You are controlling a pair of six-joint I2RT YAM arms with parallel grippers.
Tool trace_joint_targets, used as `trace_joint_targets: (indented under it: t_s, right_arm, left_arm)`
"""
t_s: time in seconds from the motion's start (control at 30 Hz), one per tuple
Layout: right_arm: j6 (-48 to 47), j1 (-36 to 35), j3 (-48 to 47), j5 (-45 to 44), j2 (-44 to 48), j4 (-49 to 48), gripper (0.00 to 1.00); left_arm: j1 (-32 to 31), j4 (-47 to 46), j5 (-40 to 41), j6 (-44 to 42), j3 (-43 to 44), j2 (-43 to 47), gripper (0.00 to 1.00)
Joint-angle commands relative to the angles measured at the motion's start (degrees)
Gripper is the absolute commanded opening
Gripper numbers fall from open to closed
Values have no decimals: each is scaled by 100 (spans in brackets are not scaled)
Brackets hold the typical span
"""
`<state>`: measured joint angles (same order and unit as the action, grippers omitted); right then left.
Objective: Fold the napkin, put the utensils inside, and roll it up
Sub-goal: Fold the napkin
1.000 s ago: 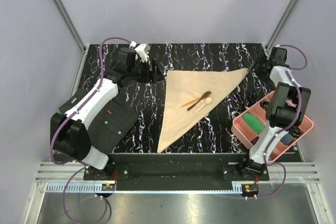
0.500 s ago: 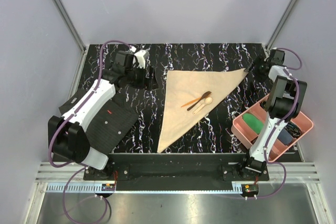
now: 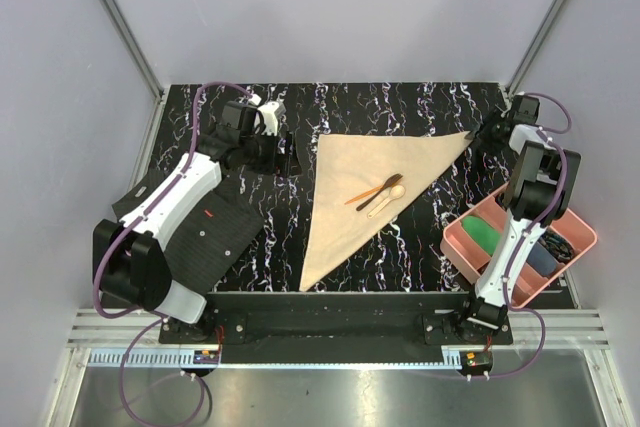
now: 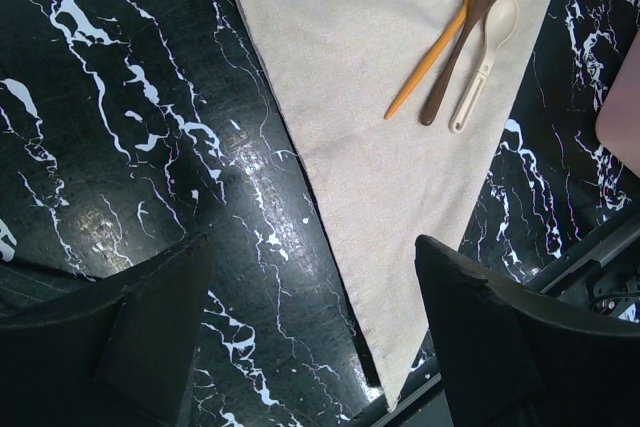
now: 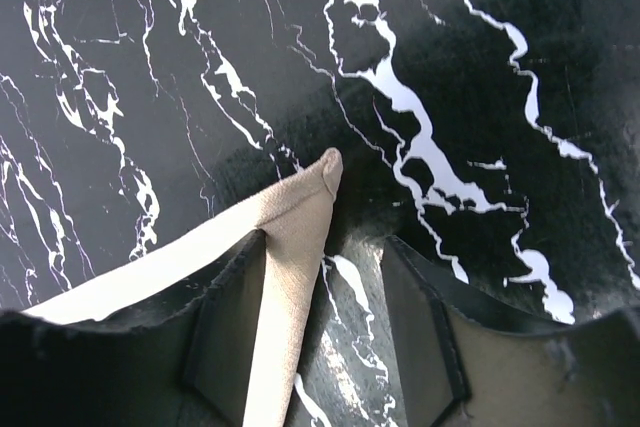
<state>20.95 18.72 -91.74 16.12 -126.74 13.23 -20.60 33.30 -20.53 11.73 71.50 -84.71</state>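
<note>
The beige napkin (image 3: 345, 209) lies flat on the black marble table, folded to a triangle. On it rest three utensils side by side: an orange stick-like one (image 4: 428, 60), a brown fork (image 4: 462, 45) and a pale spoon (image 4: 484, 63). My left gripper (image 3: 288, 150) hovers open over the napkin's left edge (image 4: 310, 247), with nothing between its fingers. My right gripper (image 3: 487, 134) is down at the napkin's far right corner (image 5: 300, 212). That corner lies against one finger (image 5: 225, 317), a gap shows to the other, and the right gripper (image 5: 325, 242) is closing.
A pink tray (image 3: 456, 244) with green and dark items stands at the right, by the right arm. A black dotted mat (image 3: 215, 239) with a red mark lies at the left under the left arm. The table's front edge (image 4: 575, 247) runs just past the napkin's near tip.
My right gripper has moved down to the napkin's right corner and its jaws have narrowed around it. My left gripper has shifted only slightly.
</note>
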Motion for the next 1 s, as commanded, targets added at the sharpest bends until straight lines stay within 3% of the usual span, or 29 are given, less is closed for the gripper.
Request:
trace_joint_targets:
  t_s: [0.0,0.37,0.7,0.97]
  right_arm:
    - [-82,18,-300,-21,-193,-84,56]
    - [-153,26,-362,-4,-395,-67,41]
    - [-161,35,-502,49,-545,-40,36]
    - [-196,35,-651,190,-633,-14,25]
  left_arm:
    - [21,-166,-82,-83,-14,33,84]
    - [21,-166,-38,-83,-23,33,84]
    - [21,-166,-73,-92,-31,42,85]
    - [21,-166,-144,-127,-40,42,85]
